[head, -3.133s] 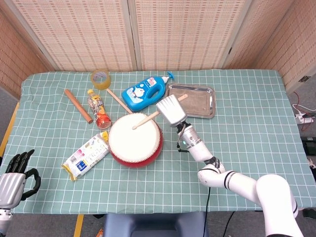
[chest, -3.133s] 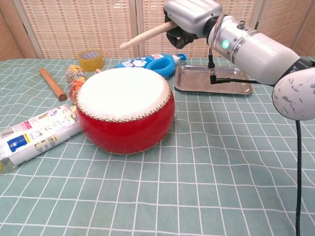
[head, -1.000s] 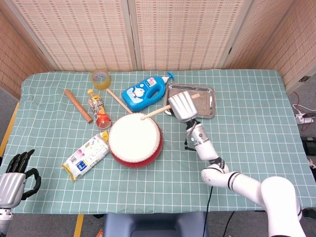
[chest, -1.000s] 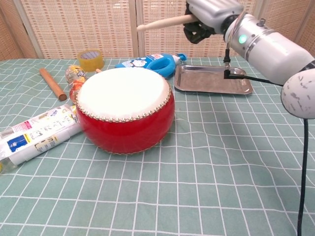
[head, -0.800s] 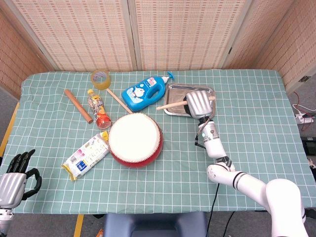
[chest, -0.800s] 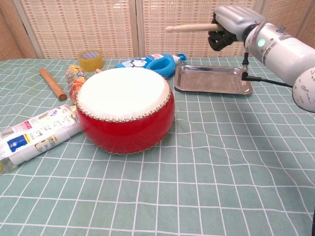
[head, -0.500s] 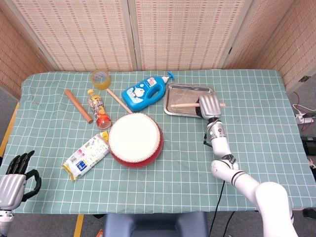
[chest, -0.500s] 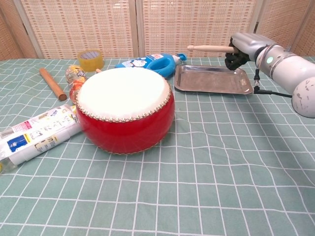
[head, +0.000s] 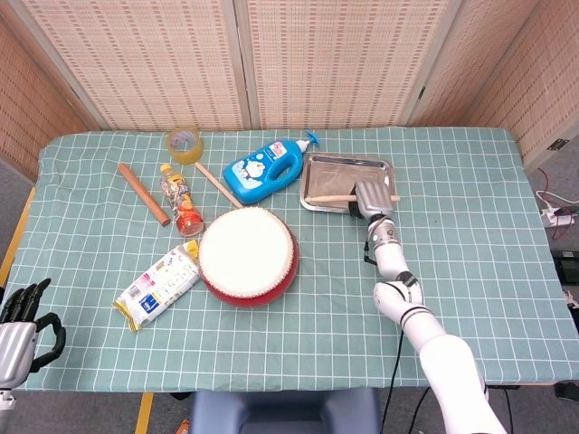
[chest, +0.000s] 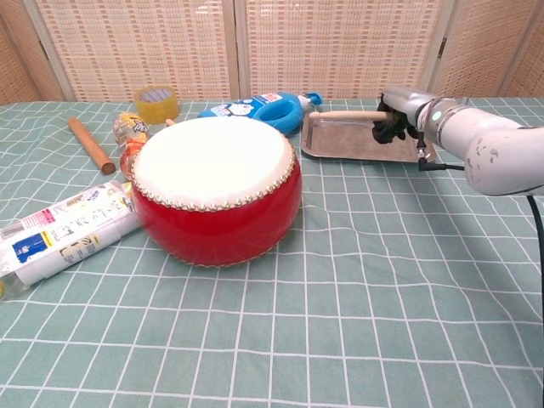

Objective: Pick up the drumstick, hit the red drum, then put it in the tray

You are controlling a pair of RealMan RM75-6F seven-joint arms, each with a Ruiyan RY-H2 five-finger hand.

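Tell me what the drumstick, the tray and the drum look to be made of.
Drumstick: pale, unpainted, matte; probably wood.
Tray: silvery and reflective with a raised rim; likely stainless steel or similar metal.
Drum: glossy red shell, material unclear; matte off-white head, hide or synthetic, edged with small studs.

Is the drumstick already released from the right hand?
No, the right hand grips the drumstick over the tray in the chest view.

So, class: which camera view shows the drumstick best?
The head view: the drumstick lies in full length across the tray, held by the right robot hand. The chest view shows the stick side-on, from a lower angle.
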